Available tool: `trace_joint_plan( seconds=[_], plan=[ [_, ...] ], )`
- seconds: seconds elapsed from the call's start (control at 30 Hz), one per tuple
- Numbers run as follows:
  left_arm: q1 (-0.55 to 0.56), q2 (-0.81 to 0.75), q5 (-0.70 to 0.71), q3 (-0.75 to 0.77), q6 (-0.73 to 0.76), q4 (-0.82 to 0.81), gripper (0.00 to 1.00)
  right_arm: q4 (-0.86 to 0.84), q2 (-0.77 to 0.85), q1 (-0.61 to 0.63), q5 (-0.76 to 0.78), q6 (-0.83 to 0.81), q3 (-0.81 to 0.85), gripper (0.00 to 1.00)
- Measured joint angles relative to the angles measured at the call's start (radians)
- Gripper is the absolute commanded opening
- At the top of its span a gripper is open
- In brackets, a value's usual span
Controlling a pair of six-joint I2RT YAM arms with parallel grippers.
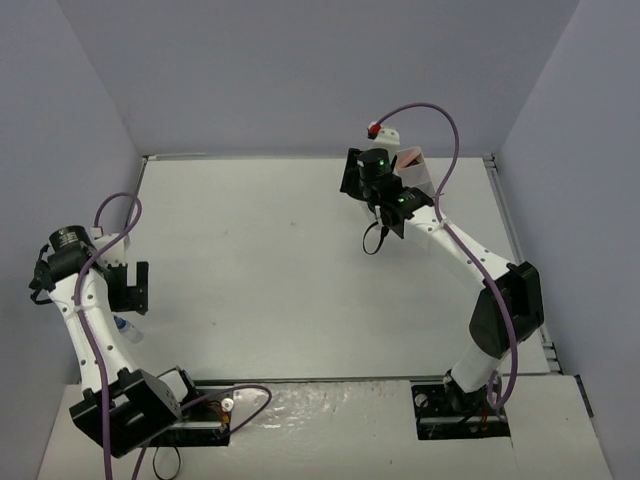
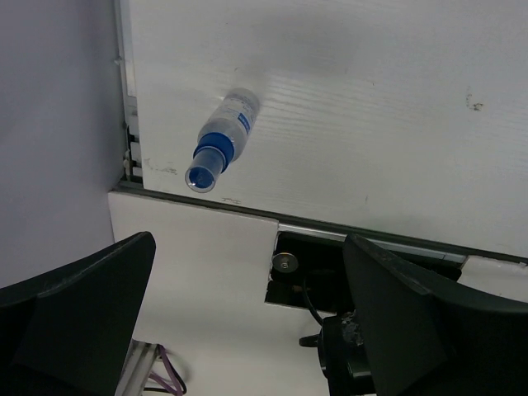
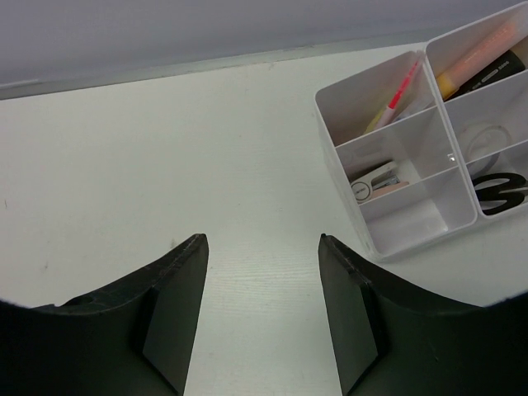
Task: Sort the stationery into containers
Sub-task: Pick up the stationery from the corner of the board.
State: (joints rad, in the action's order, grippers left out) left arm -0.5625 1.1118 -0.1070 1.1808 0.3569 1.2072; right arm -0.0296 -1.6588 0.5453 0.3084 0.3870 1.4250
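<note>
While the white plastic compartmented organiser box [image 3: 412,239], holding a thin pink pen [image 3: 396,95] and small black scissors [image 3: 501,191], sits on the white table [image 3: 165,165], the right gripper [image 3: 262,241] hovers near it, jaws half apart, empty. The left gripper [image 2: 247,243] gapes wide, empty, above a small clear blue-capped bottle [image 2: 223,140].

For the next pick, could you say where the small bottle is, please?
Left wrist view: the bottle lies by the table's left edge, beside the left arm.

Even, diffuse light keeps the white desk [image 1: 270,270] bright, with faint shadows and a mild sheen along its near edge. The right end effector [image 3: 262,241] looks dark and slightly soft.
</note>
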Motion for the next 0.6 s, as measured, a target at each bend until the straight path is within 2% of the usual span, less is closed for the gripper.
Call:
trace_joint_plan(
  seconds=[0.5,0.6],
  plan=[
    [-0.067,0.109,-0.013,-0.133,0.071,-0.136,0.97,0.012,0.034,0.013,0.033,-0.013,-0.008,0.54],
    [-0.071,0.124,-0.005,-0.170,0.083,-0.167,0.93,0.013,0.034,0.013,0.037,-0.023,-0.008,0.54]
  ],
)
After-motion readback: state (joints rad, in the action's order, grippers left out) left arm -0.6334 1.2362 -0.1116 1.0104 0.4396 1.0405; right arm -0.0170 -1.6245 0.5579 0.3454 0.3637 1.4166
